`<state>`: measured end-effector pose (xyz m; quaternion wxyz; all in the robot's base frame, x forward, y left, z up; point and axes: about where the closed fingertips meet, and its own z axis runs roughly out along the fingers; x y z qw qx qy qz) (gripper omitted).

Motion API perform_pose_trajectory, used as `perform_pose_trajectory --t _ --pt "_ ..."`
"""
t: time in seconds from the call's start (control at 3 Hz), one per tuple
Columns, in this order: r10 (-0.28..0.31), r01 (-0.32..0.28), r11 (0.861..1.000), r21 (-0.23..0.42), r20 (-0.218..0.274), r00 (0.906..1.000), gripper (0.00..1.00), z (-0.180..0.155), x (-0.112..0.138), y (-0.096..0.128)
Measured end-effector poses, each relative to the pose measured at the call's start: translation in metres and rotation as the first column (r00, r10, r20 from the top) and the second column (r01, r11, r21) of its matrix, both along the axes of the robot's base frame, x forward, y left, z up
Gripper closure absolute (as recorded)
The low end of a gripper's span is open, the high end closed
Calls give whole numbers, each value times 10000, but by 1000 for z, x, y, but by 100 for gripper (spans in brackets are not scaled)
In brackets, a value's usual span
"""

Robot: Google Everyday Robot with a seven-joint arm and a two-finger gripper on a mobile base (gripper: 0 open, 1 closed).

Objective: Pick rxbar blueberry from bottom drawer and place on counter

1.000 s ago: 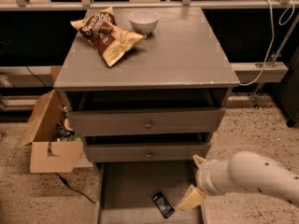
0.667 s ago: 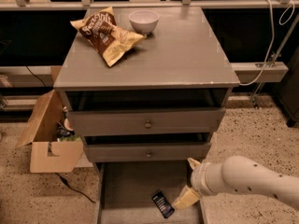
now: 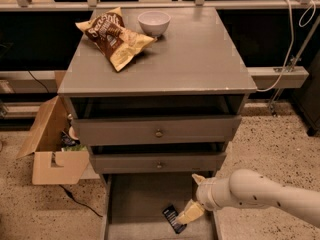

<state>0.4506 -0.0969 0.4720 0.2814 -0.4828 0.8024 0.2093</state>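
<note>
The rxbar blueberry (image 3: 173, 218), a small flat bar in a dark wrapper with pale print, lies on the grey floor of the open bottom drawer (image 3: 135, 201), near its front right. My gripper (image 3: 194, 196) reaches in from the right on a white arm. It is open, with one pale finger (image 3: 190, 214) just right of the bar and the other higher up by the drawer above. It holds nothing. The counter (image 3: 200, 59) is the flat grey top of the cabinet.
A brown-and-yellow chip bag (image 3: 114, 36) and a white bowl (image 3: 154, 22) sit at the back left of the counter. Two shut drawers with round knobs (image 3: 158, 133) are above the bottom drawer. An open cardboard box (image 3: 52, 144) stands on the floor to the left.
My gripper has moved down and slightly left over the bottom drawer, closer to the rxbar. The bar and the things on the counter have not moved.
</note>
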Motion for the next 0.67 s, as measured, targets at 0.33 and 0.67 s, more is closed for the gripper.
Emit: perform_pose_trajectory --t 0.33,0.67 --pt "-220 220 9996 -174 10 9998 0 -31 3 4" --pt "-360 362 9993 128 -156 9992 0 -114 12 13"
